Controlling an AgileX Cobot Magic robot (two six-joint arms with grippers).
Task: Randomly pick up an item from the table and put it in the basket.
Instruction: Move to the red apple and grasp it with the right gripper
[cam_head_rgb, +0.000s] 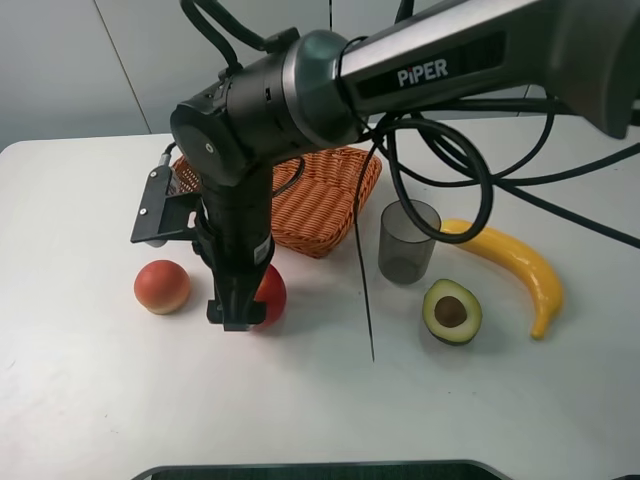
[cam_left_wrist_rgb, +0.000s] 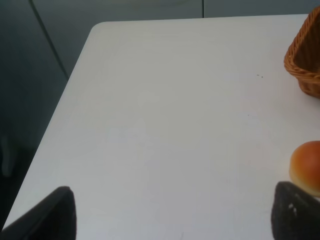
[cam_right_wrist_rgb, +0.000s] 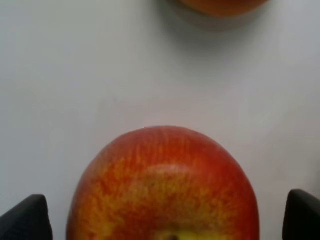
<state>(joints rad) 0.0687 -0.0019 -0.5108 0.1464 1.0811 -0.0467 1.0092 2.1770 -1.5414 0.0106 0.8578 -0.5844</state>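
Observation:
The red apple (cam_head_rgb: 273, 294) with yellowish streaks sits on the white table (cam_head_rgb: 80, 400), in front of the wicker basket (cam_head_rgb: 325, 200). My right gripper (cam_head_rgb: 238, 312) has reached across to the left and points down at the apple's left side. In the right wrist view the apple (cam_right_wrist_rgb: 162, 185) fills the space between the spread fingertips (cam_right_wrist_rgb: 25, 220) of the open right gripper (cam_right_wrist_rgb: 163, 222); I cannot tell if they touch it. My left gripper (cam_left_wrist_rgb: 175, 220) is open and empty over bare table (cam_left_wrist_rgb: 165, 100) near its left corner, with the basket's corner (cam_left_wrist_rgb: 305, 60) in view.
An orange-pink peach-like fruit (cam_head_rgb: 162, 286) lies left of the apple and shows in the left wrist view (cam_left_wrist_rgb: 306, 165). A grey cup (cam_head_rgb: 407, 242), a halved avocado (cam_head_rgb: 452, 311) and a banana (cam_head_rgb: 515, 262) are on the right. Cables hang over the basket.

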